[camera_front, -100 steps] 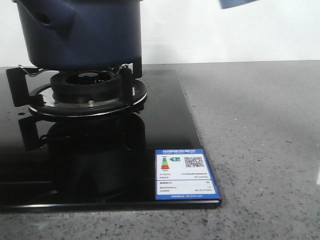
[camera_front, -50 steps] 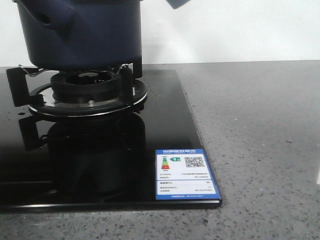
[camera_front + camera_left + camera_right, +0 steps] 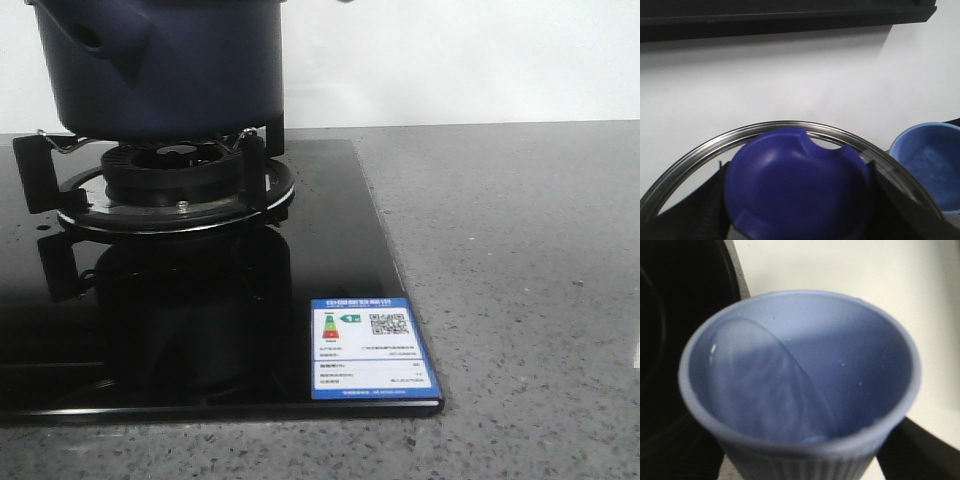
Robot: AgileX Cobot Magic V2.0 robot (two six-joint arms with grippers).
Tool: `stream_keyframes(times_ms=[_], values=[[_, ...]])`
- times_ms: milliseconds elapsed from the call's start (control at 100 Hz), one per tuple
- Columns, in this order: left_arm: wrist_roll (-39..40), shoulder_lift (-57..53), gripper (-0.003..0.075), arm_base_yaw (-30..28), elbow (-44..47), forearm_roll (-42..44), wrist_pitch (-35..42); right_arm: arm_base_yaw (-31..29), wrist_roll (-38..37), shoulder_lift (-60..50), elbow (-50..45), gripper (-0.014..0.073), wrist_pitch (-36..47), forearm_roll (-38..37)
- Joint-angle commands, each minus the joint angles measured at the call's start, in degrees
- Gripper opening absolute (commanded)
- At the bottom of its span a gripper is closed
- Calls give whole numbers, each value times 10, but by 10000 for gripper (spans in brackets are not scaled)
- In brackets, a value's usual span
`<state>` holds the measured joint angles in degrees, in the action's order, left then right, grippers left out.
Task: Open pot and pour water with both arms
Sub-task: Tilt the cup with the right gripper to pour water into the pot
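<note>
1. Navy pot (image 3: 165,65) sits on the burner (image 3: 175,185), uncovered for pouring.
2. Left end effector apparently clamps the lid (image 3: 795,185) aside.
3. Right end effector's state: cannot tell; cup (image 3: 800,385) tilted, water inside.

The pot (image 3: 165,65) is cut off above; both grippers stay hidden.

Pot (image 3: 165,65) on burner stand (image 3: 165,185) blocks the back left. Grey tabletop (image 3: 510,300) to my right is bare, free passage. Glass hob (image 3: 200,320) in front of burner is flat, only a sticker (image 3: 370,350) at its corner.
</note>
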<state>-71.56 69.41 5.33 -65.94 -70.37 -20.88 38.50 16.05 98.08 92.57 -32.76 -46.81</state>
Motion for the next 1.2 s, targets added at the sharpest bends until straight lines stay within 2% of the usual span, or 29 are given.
stream_keyframes(times_ms=[0, 320, 910, 1190], values=[[3, -20, 337, -1, -20, -28, 22, 0, 6, -29, 25, 404, 40, -69], [3, -20, 337, -1, -20, -28, 22, 0, 7, -29, 25, 404, 42, -159], [3, -20, 337, -1, -20, -28, 22, 22, 157, -29, 25, 404, 42, -161], [3, -20, 337, -1, -20, -28, 22, 23, 176, -29, 25, 404, 57, -195]])
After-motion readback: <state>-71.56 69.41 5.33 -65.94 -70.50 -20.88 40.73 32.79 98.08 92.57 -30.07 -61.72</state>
